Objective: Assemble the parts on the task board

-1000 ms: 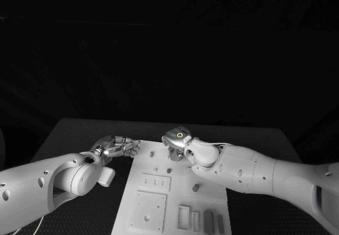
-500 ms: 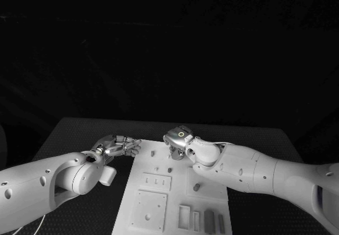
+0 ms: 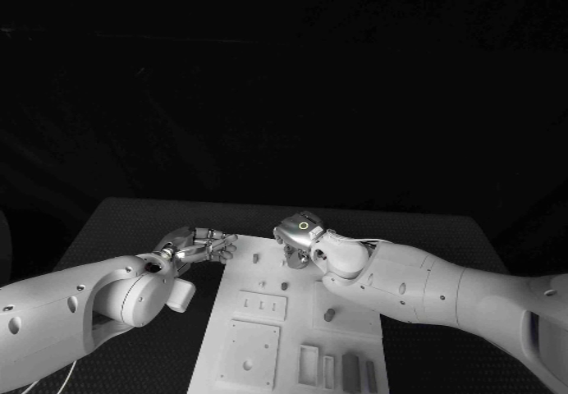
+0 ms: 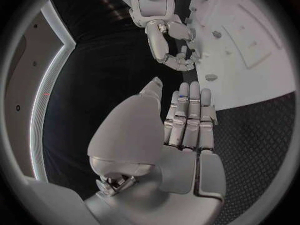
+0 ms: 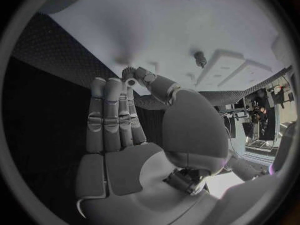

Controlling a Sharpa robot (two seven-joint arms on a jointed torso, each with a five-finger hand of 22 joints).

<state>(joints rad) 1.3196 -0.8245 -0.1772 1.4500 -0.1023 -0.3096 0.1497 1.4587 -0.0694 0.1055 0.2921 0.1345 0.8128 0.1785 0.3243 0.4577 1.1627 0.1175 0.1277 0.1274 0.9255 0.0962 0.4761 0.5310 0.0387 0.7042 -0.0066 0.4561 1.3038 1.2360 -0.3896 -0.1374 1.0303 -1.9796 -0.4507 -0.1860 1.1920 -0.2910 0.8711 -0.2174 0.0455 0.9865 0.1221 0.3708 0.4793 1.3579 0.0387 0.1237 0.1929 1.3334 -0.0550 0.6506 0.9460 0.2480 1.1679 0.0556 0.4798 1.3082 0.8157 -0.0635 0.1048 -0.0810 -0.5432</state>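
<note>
Left robot hand [image 3: 199, 245] hovers just off the far-left edge of the task board [image 3: 267, 349], over the black tabletop [image 3: 130, 222]; in its wrist view the fingers [image 4: 190, 115] lie straight and close together, nothing in them, so open and empty. Board runs down the middle, white, with shallow rectangular recesses and a few small parts: a peg-like part [image 3: 329, 313] standing mid-board, slim dark pieces [image 3: 350, 369] in slots at the near end. Right robot hand [image 3: 299, 238] sits over the far end of the board; its wrist view shows thumb and a fingertip pinched on a small toothed round part [image 5: 130, 76], gear-like, other fingers straight up beside it. So right hand holds a part, left holds nothing. Judgement: step in hand is seating that pinched part on a post or hole at the far end of the board; can't tell which hole is the target. To do it well: keep the pinch light but firm, hold the part level, line its bore over the post before lowering, go down slowly, release only once it sits flush. Left hand is best kept clear of the board edge, or used to steady it.
</note>
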